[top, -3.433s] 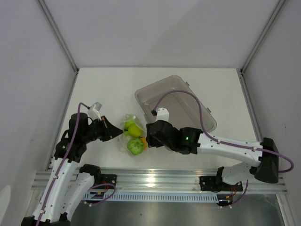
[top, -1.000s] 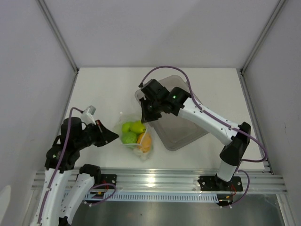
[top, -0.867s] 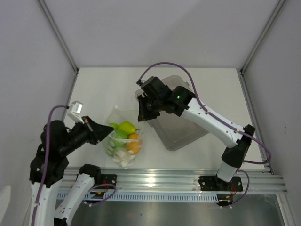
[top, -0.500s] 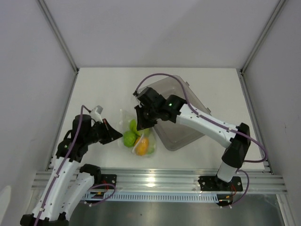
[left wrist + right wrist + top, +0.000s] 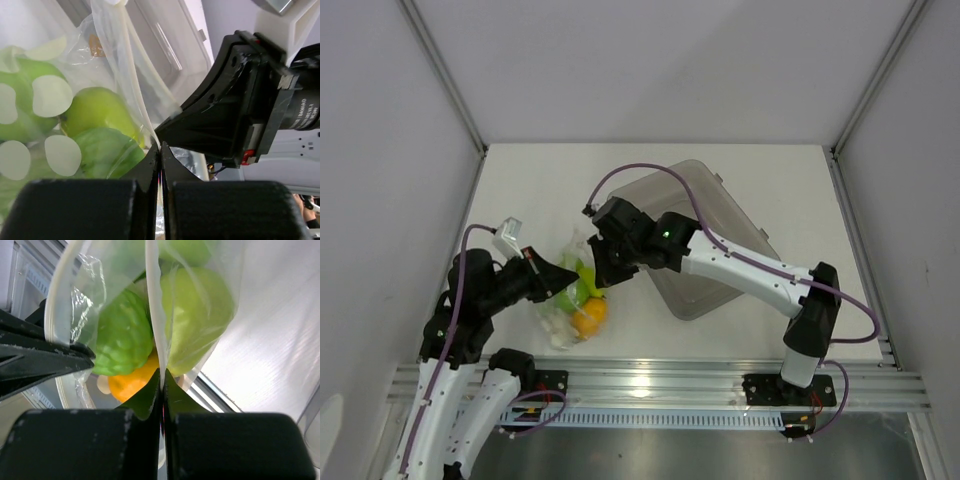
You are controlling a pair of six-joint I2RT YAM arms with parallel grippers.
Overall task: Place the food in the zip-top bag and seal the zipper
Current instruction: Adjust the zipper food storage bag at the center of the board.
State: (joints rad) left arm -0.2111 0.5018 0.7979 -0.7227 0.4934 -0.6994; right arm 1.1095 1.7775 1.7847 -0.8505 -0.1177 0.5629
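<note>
While the left gripper (image 5: 558,273) and the right gripper (image 5: 601,272) are both clenched on the mouth edge of the zip-top bag (image 5: 563,308), the load sits lower left of centre in the overhead view, just beside the grey bin (image 5: 730,215). Whether it is clear of the table (image 5: 520,190), I cannot tell.

The food is inside: green fruit (image 5: 100,112) and an orange citrus (image 5: 588,316) show through the plastic.

Now the danger. Each pinch looks like fingertips on glossy film and nothing more, so the weight of the fruit could drag the edge out of either claw. Pull the two apart too hard and the film may slip or tear. Let the mouth dip and a piece could roll out.

The overhead view gives both arms and the bin, but the zipper (image 5: 142,75) is lost there. The left wrist view picks it up as a pale strip climbing from the pinch toward the upper left, with the right claw's black tip close opposite. The right wrist view adds the key detail: one strip runs straight down into its jaws while a second pale band curves away at the left of the frame. So I judge the mouth is not yet pressed closed along that stretch.
</note>
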